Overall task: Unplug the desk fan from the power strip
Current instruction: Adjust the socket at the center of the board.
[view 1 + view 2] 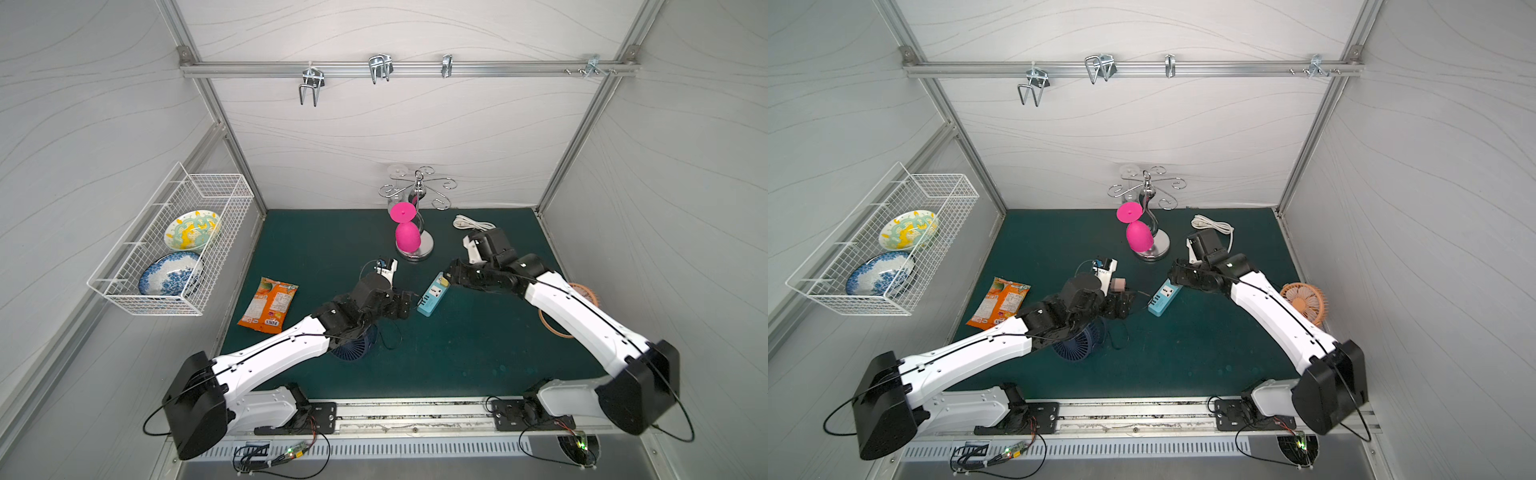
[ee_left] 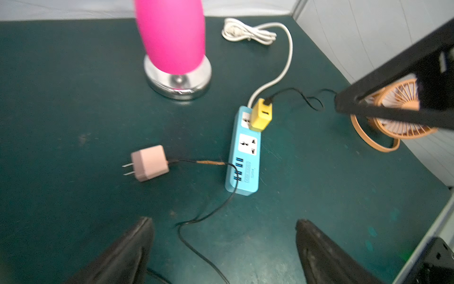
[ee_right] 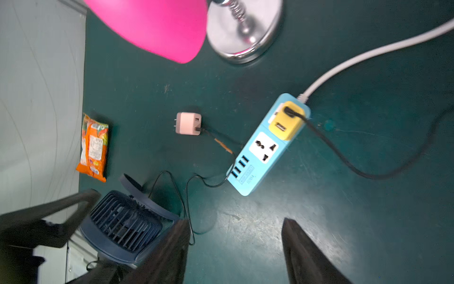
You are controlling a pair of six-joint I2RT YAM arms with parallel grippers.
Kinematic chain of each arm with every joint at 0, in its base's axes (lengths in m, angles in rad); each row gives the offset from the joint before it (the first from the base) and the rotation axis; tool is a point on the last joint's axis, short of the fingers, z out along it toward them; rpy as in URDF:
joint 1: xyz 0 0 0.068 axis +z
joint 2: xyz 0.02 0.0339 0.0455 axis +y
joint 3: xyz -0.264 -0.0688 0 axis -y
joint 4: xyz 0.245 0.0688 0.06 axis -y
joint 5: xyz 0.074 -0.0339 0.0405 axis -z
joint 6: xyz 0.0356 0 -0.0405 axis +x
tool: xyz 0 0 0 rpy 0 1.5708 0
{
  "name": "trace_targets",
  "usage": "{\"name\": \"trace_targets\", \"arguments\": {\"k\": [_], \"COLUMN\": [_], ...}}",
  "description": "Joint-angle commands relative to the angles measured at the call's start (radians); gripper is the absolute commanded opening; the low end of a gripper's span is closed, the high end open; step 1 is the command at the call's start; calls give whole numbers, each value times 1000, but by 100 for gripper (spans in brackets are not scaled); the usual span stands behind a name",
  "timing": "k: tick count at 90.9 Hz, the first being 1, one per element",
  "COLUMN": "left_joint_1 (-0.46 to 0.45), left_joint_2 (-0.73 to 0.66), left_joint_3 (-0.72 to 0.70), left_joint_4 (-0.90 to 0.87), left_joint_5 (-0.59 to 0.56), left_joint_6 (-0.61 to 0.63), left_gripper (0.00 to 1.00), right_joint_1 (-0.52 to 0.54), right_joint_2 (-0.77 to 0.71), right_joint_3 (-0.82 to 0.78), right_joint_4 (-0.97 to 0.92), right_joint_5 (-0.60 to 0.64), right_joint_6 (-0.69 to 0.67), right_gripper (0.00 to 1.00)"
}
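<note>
The light-blue power strip lies on the green mat between my two grippers. A yellow adapter sits in its end socket, and its black cord runs toward the orange desk fan. A pink adapter lies loose on the mat with bare prongs. Its thin black cord crosses the strip's port end toward the navy desk fan, which is half hidden under my left arm. My left gripper hangs open and empty near the strip's port end. My right gripper is open and empty above the yellow adapter's end.
A chrome stand holding a pink cup is behind the strip. The strip's white cord is coiled at the back right. An orange snack bag lies at the left. A wire basket with plates hangs on the left wall.
</note>
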Motion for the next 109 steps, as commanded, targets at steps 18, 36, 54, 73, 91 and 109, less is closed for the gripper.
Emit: {"name": "trace_targets", "arguments": {"k": [18, 36, 54, 73, 91, 109], "left_joint_1": [-61, -63, -53, -32, -10, 2], "left_joint_2": [209, 325, 390, 477, 525, 575], "left_joint_3": [-33, -13, -36, -17, 25, 100], "left_joint_4": [307, 310, 358, 416, 415, 377], "left_joint_5": [114, 130, 158, 227, 191, 155], "left_joint_6": [-146, -185, -232, -256, -214, -103], "left_gripper": [97, 98, 99, 99, 100, 100], "right_joint_1": [-96, -106, -118, -126, -130, -131], "right_joint_2": [-160, -160, -156, -152, -156, -155], "right_joint_3": [-140, -153, -156, -170, -173, -177], "right_joint_4": [-60, -47, -38, -24, -20, -15], "right_joint_5": [-3, -21, -26, -31, -32, -38], "right_joint_6": [18, 25, 25, 31, 33, 34], "right_gripper": [68, 68, 68, 67, 67, 67]}}
